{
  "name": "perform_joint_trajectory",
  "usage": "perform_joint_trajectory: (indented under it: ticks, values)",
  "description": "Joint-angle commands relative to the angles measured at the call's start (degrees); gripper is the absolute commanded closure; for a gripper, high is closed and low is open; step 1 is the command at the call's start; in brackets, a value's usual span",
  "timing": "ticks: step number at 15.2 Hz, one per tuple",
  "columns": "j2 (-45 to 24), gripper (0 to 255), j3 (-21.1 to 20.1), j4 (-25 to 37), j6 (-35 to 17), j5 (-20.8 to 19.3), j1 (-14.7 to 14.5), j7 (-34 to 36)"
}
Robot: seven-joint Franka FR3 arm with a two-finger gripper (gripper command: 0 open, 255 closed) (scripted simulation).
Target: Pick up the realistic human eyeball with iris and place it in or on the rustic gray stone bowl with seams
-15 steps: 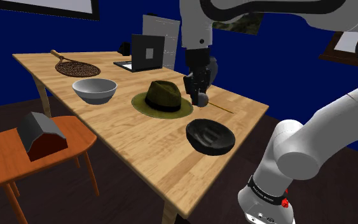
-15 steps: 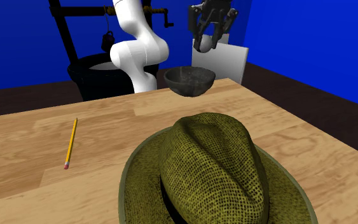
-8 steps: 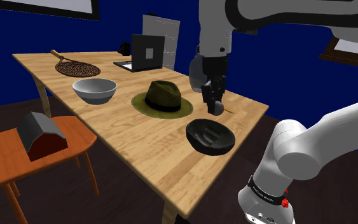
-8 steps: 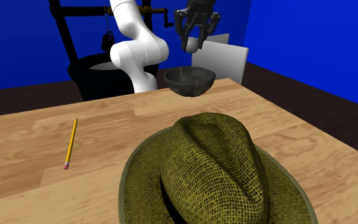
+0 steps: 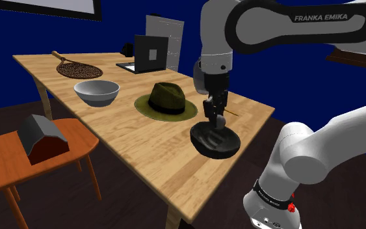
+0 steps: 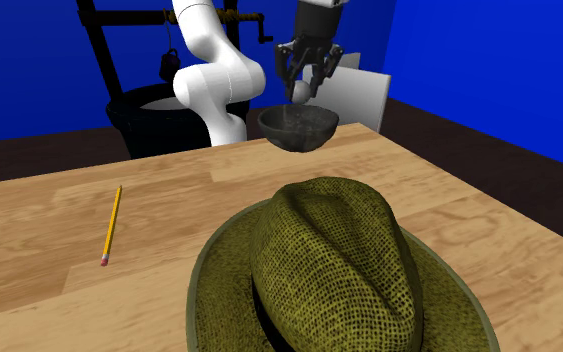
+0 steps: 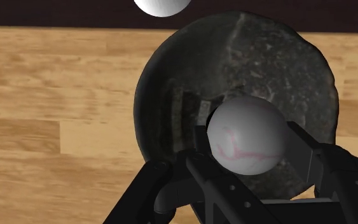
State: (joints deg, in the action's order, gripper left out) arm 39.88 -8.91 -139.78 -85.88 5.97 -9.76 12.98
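Just above the dark stone bowl (image 7: 184, 70), gripper (image 7: 250, 149) clamps the eyeball (image 7: 246, 130). Iris out of sight, veined white side showing. Wrist points straight down.

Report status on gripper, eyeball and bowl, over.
Gripper shut on eyeball. Eyeball hangs over dark stone bowl, not released. Hat and pencil lie apart from bowl, nothing in the way.

On the table (image 5: 142, 156) the hat (image 5: 167, 97) lies between the stone bowl (image 5: 217, 144), at the shoulder view's right, and a second bowl (image 5: 97, 92); a laptop (image 5: 145, 55) stands behind.
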Motion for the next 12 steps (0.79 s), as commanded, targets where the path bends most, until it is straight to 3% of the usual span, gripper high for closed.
perform_joint_trajectory:
  ticks: [1, 11, 12]
  values:
    - [0.0, 255, -0.1, -1.5, -1.6, 0.1, 0.0, -0.1]
    - [0.0, 255, -0.3, -3.3, -3.3, 0.2, -0.1, -0.1]
    - [0.0, 0, -0.3, -3.3, -3.3, 0.2, -0.1, -0.1]
